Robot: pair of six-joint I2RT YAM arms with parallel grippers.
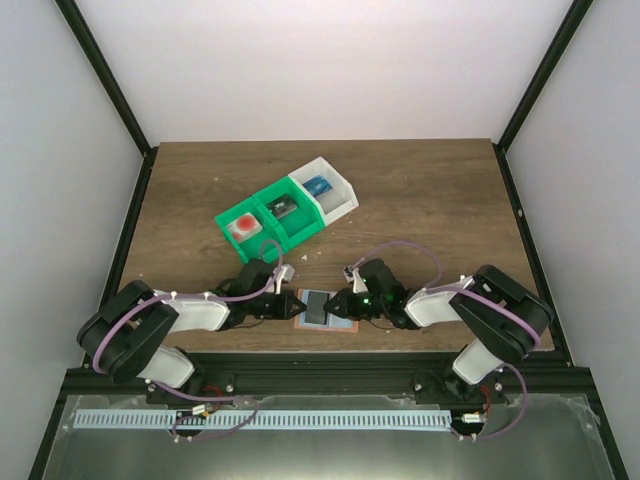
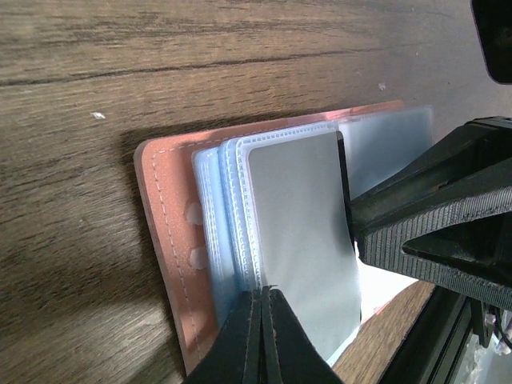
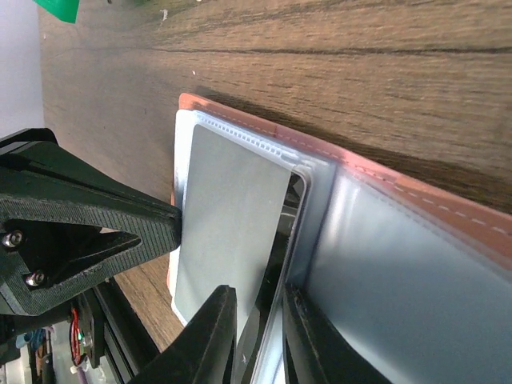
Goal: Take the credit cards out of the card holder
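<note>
Zero cards out: left gripper point(image 2: 262, 292) pressed together, tips down on the clear sleeves point(image 2: 216, 208) of the open card holder point(image 1: 322, 312) at the table's point(image 1: 420, 200) near edge, grey card point(image 2: 300, 232) sleeved mid-holder, right gripper point(image 3: 260, 294) fingers narrowly apart astride the sleeve edge, can't tell if gripping.

left gripper point(image 2: 265, 298) closed tight, right gripper point(image 3: 258, 302) narrowly apart, both low, facing each other
</note>
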